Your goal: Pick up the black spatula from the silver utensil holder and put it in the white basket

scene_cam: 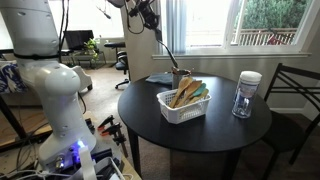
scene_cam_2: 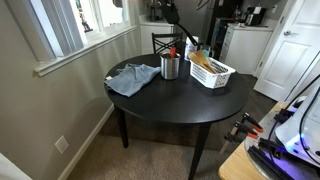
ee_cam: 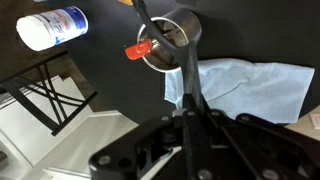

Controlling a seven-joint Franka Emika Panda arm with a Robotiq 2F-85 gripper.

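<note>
Black spatula [ee_cam: 165, 55], pinched by the hand [ee_cam: 190, 115], grip plain in every view, far end in the air past silver utensil holder [ee_cam: 196, 30].

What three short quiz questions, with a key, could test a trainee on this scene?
1. True or false: the gripper is shut on the black spatula.
2. What lies beside the silver utensil holder, on the side away from the white basket? A) blue cloth B) plate C) book
3. Fill in: the clear jar has a ___ lid.
Key: 1 true; 2 A; 3 white.
</note>
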